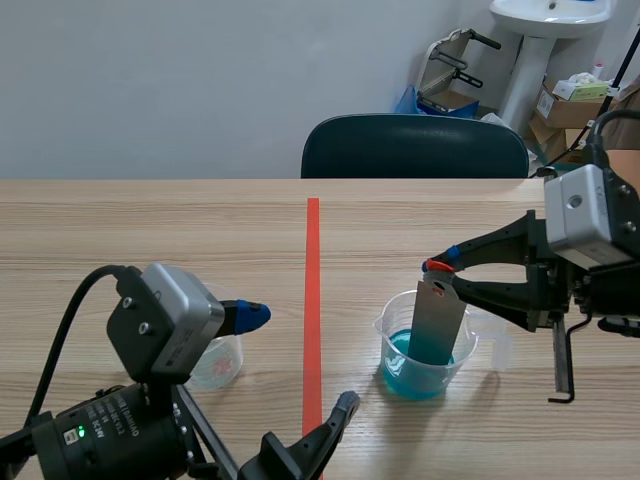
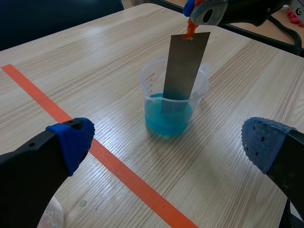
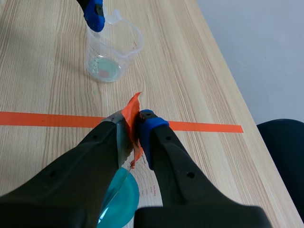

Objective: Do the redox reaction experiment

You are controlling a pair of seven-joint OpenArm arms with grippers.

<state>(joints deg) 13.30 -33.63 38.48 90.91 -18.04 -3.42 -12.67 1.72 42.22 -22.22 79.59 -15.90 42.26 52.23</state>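
Grey metal, one flat strip [image 1: 438,325], stands tilted in the beaker of blue liquid [image 1: 458,362] with its lower end dipped in. The right jaws are pinched tight on its orange-taped top end. I count two clear beakers on the worktop [image 1: 200,230]. This one is right of the red tape line. The second beaker [image 1: 222,362] is left of it, beside the left arm, with a faint pinkish trace at its bottom. The left jaws gape wide, holding nothing.

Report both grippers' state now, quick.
Left gripper: open, holding nothing.
Right gripper: shut on the metal strip, which dips into the blue liquid in the beaker.
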